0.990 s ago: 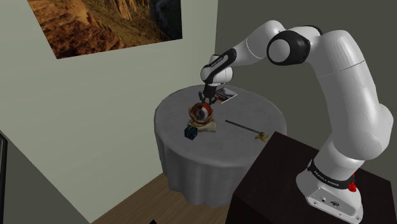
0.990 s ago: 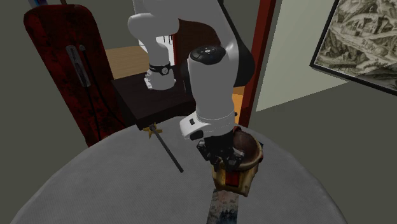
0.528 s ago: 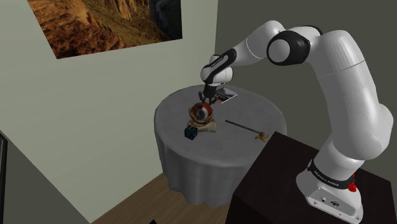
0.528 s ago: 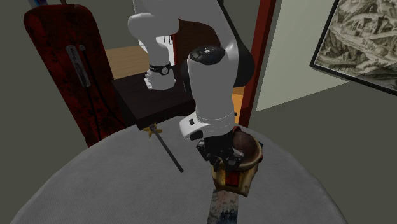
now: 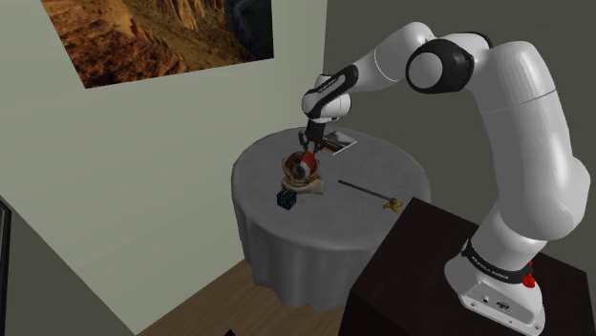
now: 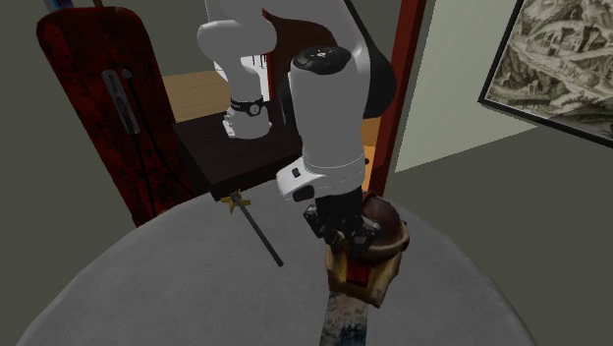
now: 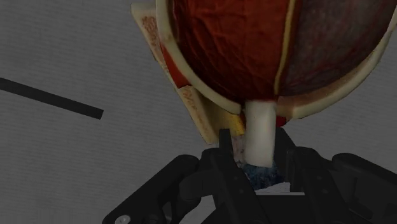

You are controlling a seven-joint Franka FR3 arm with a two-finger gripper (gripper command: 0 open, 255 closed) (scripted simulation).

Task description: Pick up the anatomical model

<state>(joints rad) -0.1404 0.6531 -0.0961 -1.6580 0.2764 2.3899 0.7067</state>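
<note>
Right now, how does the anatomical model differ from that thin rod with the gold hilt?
The anatomical model is bulbous, red-brown on a cream base; the rod is thin, dark and gold-hilted. The model is clasped by the gripper; the rod lies flat, untouched. Both are at the grey-clothed table.

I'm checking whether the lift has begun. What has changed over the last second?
The hand, shut on the white post of the anatomical model, rose a little, and the model shifted up with it. The rod and the small cube stayed put.
</note>
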